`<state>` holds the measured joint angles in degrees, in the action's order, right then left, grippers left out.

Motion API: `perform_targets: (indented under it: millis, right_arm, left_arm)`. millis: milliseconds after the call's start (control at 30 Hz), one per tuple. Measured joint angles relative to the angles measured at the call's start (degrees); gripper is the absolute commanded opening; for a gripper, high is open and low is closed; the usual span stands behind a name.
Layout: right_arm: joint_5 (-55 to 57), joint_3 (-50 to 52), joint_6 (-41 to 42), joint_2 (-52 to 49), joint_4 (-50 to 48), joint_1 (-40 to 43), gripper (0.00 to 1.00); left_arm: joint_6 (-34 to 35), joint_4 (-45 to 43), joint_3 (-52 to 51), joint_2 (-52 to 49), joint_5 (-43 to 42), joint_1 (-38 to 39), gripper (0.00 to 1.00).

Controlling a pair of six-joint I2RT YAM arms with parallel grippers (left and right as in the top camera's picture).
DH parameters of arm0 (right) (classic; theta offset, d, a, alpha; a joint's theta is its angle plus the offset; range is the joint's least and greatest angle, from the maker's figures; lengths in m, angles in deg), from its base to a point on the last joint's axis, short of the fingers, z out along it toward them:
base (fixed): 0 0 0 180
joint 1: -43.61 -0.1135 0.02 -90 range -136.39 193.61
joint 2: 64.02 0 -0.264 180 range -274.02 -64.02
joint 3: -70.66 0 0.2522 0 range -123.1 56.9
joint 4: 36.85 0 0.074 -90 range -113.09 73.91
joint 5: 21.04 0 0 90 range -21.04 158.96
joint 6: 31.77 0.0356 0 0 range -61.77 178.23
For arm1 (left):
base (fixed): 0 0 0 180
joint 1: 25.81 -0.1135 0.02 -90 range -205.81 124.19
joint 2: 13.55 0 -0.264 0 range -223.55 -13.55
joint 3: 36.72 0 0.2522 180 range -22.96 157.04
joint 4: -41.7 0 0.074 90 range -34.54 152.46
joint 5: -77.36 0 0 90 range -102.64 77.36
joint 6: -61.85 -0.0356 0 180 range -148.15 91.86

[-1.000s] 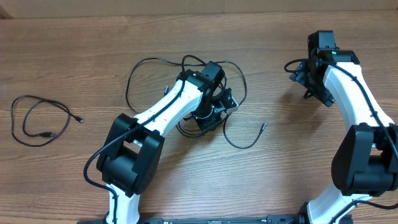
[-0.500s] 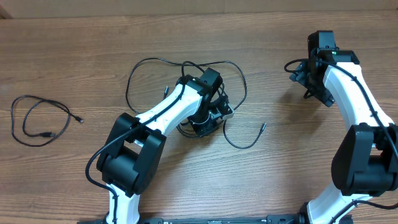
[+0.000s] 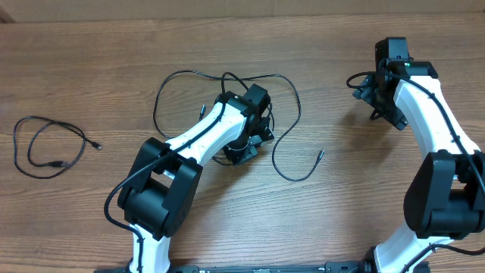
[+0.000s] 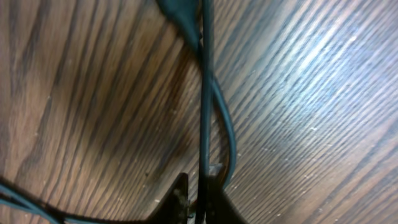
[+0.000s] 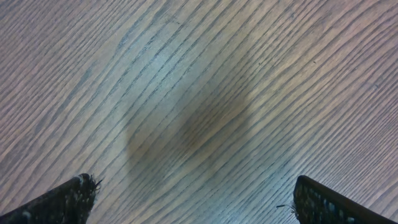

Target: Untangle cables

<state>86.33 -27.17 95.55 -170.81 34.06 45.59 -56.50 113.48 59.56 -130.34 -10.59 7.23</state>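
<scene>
Brown wooden table point(image 3: 76, 220), pronounced straight grain, fills nearly the whole overhead view. Paler tan strip point(image 3: 227, 7) runs along the far edge. Bright glare on the wood.

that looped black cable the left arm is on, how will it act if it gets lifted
Likely floppy: the cable lies in loose curves on the table, so it should sag and trail. Probably light, being so thin. It may slip, since the left end effector pinches only a narrow strand.

White arms point(image 3: 203, 134), black joints point(image 3: 161, 193)
</scene>
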Motion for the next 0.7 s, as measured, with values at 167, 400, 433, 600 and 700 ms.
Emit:
perform_targets:
  millis: [167,400,433,600,700]
  right_arm:
    - [0.00,0.00,0.02,0.00,0.00,0.00,1.00]
    - [0.00,0.00,0.02,0.00,0.00,0.00,1.00]
    - [0.00,0.00,0.00,0.00,0.02,0.00,1.00]
    - [0.00,0.00,0.00,0.00,0.00,0.00,1.00]
    - [0.02,0.00,-0.02,0.00,0.00,0.02,1.00]
  left_arm:
    - [0.11,0.24,0.00,0.00,1.20,0.00,0.37]
    - [0.11,2.69,0.76,0.00,0.15,0.68,0.49]
    - [0.09,3.17,1.49,0.00,-0.50,0.79,0.50]
    - [0.22,4.15,5.70,0.00,-7.56,1.14,0.66]
    - [0.39,2.69,6.58,0.00,-11.56,1.11,0.66]
